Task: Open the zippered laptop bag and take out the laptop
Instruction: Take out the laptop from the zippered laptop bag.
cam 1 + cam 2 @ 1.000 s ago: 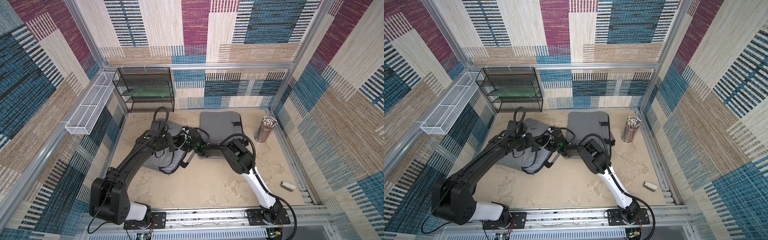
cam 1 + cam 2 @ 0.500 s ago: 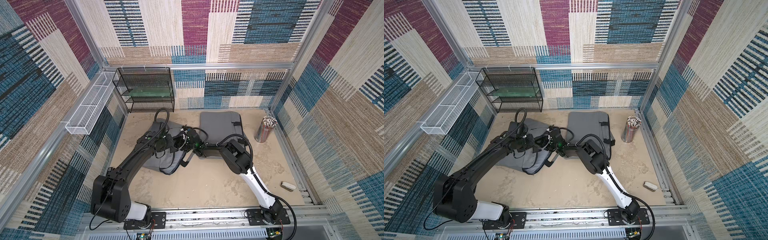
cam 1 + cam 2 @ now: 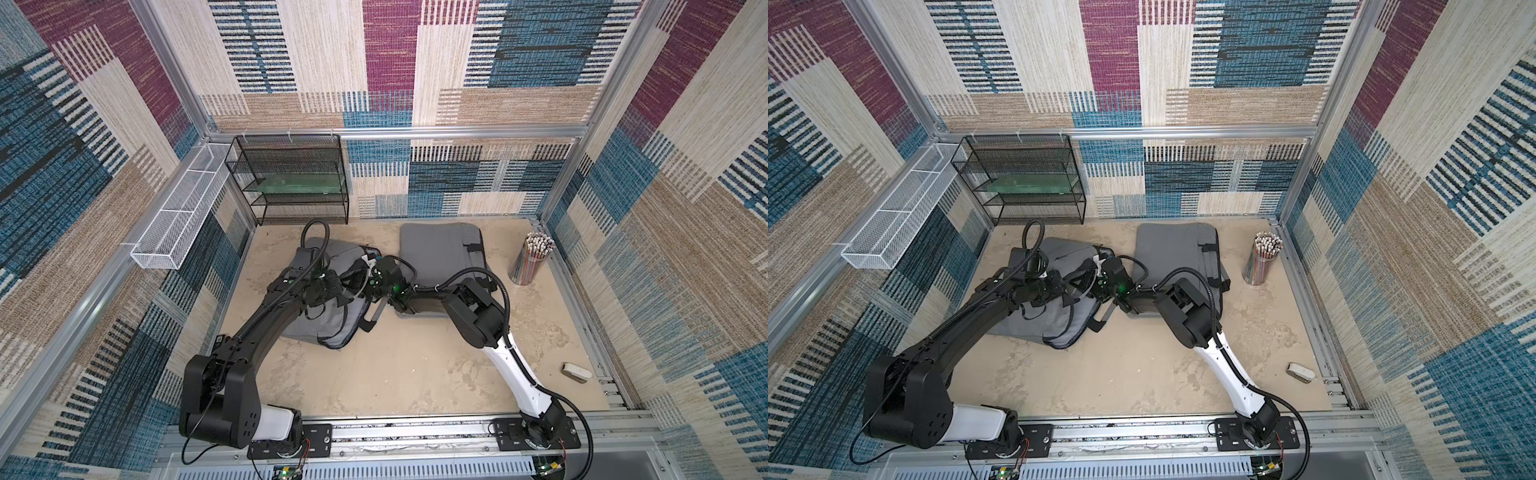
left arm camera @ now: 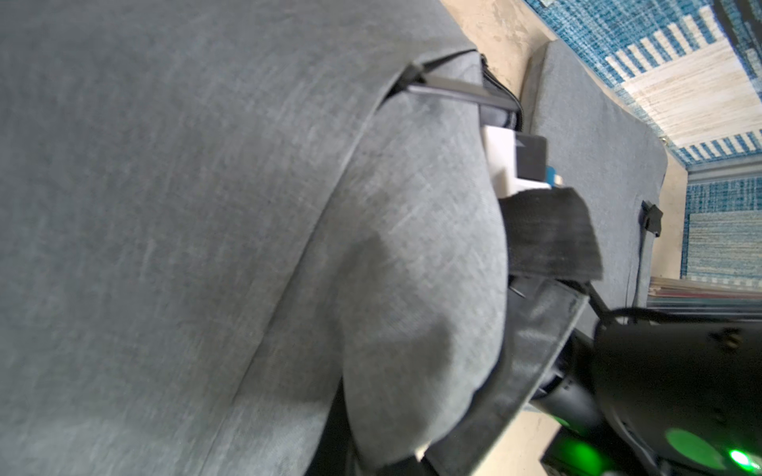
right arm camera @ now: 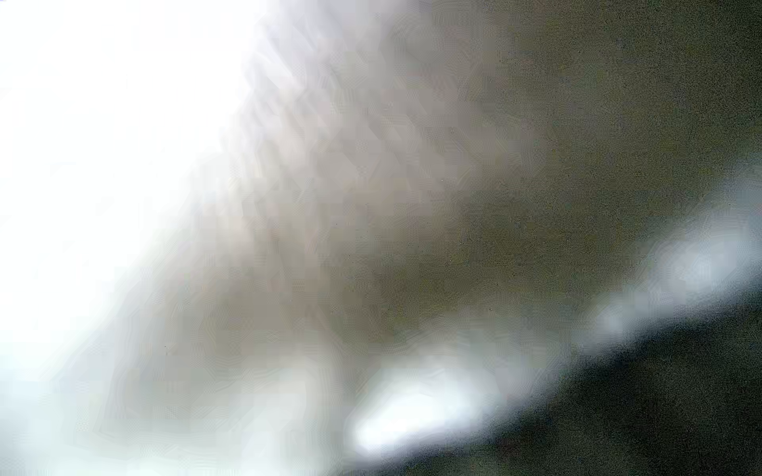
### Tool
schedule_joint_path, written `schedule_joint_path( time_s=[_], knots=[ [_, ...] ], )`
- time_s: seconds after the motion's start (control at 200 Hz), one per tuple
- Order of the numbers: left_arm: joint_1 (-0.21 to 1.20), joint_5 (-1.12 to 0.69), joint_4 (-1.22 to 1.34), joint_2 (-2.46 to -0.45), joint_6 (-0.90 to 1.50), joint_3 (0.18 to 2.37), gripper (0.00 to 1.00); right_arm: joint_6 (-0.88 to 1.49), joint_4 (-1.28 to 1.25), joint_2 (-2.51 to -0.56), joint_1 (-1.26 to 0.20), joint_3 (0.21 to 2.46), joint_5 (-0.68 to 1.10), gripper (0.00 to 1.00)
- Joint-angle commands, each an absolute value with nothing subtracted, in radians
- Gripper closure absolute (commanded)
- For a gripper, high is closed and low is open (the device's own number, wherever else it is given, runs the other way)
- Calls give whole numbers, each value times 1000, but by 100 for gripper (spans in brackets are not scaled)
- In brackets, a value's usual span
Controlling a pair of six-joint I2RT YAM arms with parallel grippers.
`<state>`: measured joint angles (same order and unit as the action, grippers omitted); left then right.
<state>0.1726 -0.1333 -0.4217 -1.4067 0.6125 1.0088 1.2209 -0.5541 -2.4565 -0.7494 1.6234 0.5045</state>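
Grey woven laptop bag [image 3: 320, 328], at 10 o'clock on the table [image 3: 395, 374], looks soft and floppy around an unseen, likely stiff laptop, so grip its 3 o'clock edge, where left gripper [image 3: 338, 291] sits clamped shut, catch hidden; right gripper [image 3: 368, 276] nearly shut.

Two grey bags [image 3: 309, 330] [image 3: 440, 249], two arms [image 3: 266, 324] [image 3: 473, 316], one mesh rack [image 3: 291, 178], one wire basket [image 3: 183, 216], one pencil cup [image 3: 530, 262], one white block [image 3: 577, 371]

Grey laptop bag [image 3: 299, 332], rumpled, zip edge open, flap raised, lying left of centre
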Motion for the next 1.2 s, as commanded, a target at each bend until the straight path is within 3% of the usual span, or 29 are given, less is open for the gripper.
schedule_joint_path(
  time_s=[0.0,0.556,1.197],
  knots=[
    [133,-63,-379,-1410,572,1002,100,1147,-627,-2411,-739,1587,563,100],
    [51,47,-348,-1537,437,1113,100,1104,-694,-2137,-639,1230,660,100],
    [37,151,-379,-1643,402,1211,100,918,-398,-1773,-540,956,765,100]
  ],
)
